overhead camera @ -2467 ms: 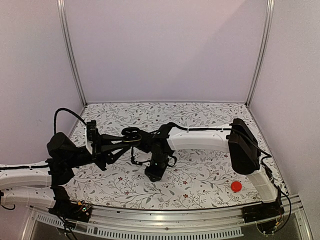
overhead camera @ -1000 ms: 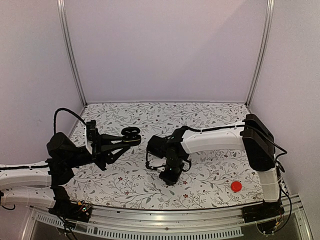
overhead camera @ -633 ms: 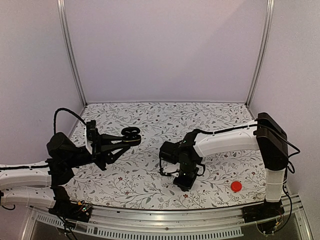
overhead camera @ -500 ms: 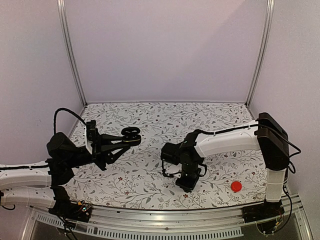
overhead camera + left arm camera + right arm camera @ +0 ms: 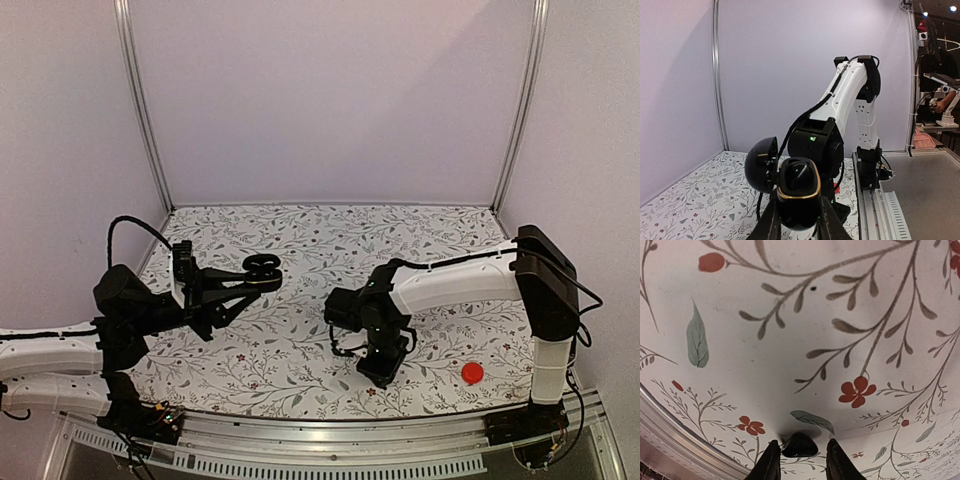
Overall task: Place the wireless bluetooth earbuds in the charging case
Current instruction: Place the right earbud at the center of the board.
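My left jaws clench the small glossy black clamshell charging case (image 5: 799, 192), lid open, aloft over the floral-print desk (image 5: 330, 235): a steady target, I reckon. Right jaws, spread, straddle a small black earbud (image 5: 799, 445) lying on desk nr front edge, pre-grab.

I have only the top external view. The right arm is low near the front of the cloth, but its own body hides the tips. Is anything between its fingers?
Observer: Yes. The right wrist view shows a small glossy black piece, probably an earbud, lying on the flowered cloth between the open right fingers.
Operator: And the charging case on the left side, is it open?
Observer: It is open. In the left wrist view the left fingers pinch the charging case, and its lid is swung aside.
Operator: Is an earbud inside it?
Observer: I cannot tell. A gold ring edges the lower half, and only glossy black shows inside.
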You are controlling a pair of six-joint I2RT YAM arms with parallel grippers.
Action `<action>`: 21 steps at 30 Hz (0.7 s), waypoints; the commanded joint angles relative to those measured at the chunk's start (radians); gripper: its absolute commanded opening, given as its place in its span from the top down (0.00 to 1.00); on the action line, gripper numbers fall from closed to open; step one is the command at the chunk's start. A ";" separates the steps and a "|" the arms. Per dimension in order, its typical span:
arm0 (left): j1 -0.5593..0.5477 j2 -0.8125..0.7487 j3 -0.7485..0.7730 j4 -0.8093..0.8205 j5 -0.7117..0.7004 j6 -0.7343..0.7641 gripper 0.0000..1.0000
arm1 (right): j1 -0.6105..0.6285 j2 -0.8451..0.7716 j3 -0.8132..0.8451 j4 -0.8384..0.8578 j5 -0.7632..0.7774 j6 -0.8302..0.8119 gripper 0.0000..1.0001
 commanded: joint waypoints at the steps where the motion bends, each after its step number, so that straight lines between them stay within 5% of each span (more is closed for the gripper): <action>1: 0.012 0.002 -0.009 0.026 -0.003 0.006 0.83 | -0.003 0.018 0.049 -0.020 0.000 0.007 0.70; 21: 0.012 -0.001 -0.014 0.035 -0.005 0.007 0.83 | 0.002 0.044 0.071 -0.048 -0.011 0.037 0.72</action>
